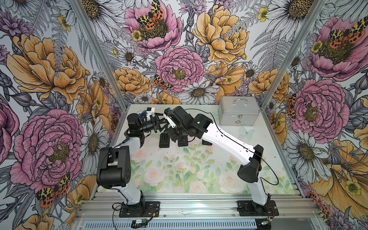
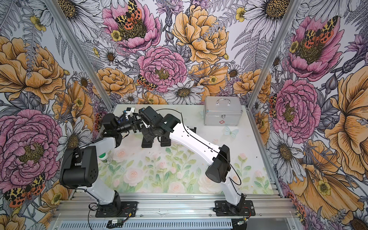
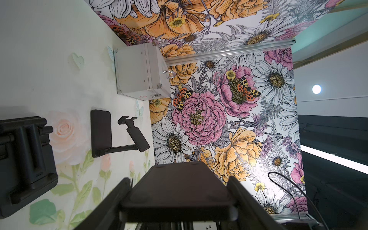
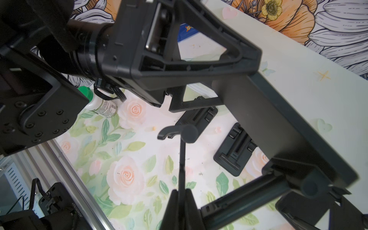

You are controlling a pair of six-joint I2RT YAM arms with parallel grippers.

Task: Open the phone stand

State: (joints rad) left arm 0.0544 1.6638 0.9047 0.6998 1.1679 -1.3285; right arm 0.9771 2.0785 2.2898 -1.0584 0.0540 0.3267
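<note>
The black phone stand hangs above the table between my two grippers. Its wide flat base [image 3: 179,191] sits between the fingers of my left gripper [image 3: 179,179], which press on both its side edges. My right gripper [image 4: 181,191] is shut on the stand's thin cradle plate [image 4: 181,159], seen edge-on with its hooked lip [image 4: 169,132] at the far end. The base [image 4: 278,123] and the hinged arm [image 4: 245,199] also show in the right wrist view. In both top views the grippers [image 1: 159,125] [image 2: 139,124] meet at the back left and hide most of the stand.
Folded black stands lie flat on the mat [image 1: 164,140] [image 1: 183,142] [image 4: 235,149]. An unfolded stand [image 3: 119,133] stands farther right. A silver case [image 1: 238,111] sits at the back right. A green-capped white bottle [image 2: 105,157] stands by the left arm.
</note>
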